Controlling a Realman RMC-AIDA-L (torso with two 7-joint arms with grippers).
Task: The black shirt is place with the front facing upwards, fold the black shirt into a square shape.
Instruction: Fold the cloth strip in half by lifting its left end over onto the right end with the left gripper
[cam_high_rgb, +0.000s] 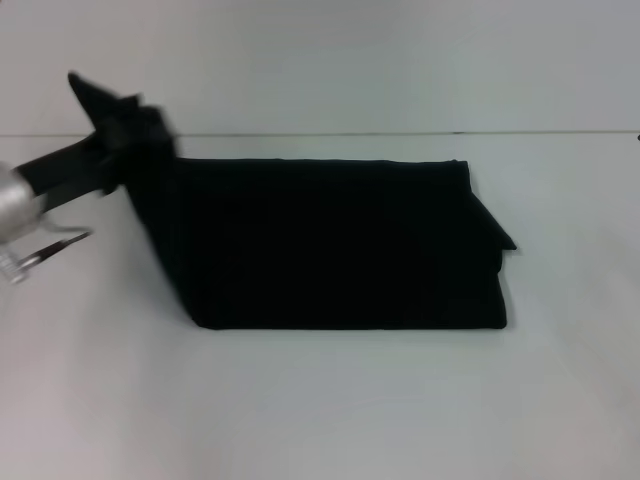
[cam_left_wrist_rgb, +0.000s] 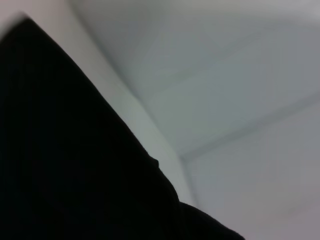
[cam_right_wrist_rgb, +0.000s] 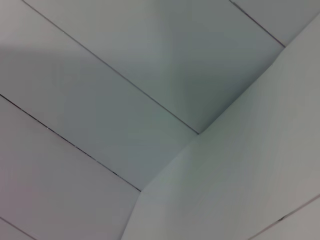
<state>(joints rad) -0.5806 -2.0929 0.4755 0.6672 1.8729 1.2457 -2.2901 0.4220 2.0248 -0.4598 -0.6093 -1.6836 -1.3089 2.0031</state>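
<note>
text: none readable | labels: none | numbers: none

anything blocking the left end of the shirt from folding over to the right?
Nothing visible. The left gripper holds the black shirt by its raised left end; the folded cloth ahead and the white table show no other object.

White table (cam_high_rgb: 320, 410): plain matte surface, spanning the head view. The table top continues behind a straight horizontal seam. Right wrist view: grey wall panels (cam_right_wrist_rgb: 100, 100) with thin dark joints.
</note>
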